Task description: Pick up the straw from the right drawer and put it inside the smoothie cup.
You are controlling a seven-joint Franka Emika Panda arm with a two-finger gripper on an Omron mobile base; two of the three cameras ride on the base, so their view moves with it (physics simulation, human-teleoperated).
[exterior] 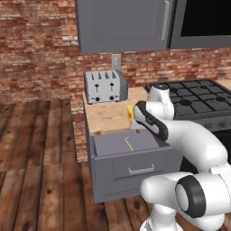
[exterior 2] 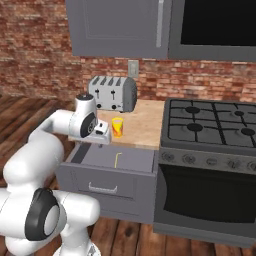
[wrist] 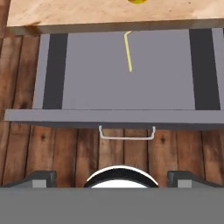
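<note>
Grey toaster point(exterior: 106, 86) stands behind smoothie cup point(exterior 2: 117, 127); stove point(exterior 2: 212, 122) alongside.

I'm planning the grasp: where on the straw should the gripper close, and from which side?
Grip the straw mid-shaft, coming from above: it lies flat on the open right drawer floor, bent end toward the counter, so close the fingers across its thin width.

We see even, flat, fairly bright light with no clear source and no glare. Shadows are faint; the drawer point(exterior: 131, 146) floor is evenly lit. Edges look soft and jagged, brick wall point(exterior: 36, 49) texture slightly blurred, straight lines undistorted.
</note>
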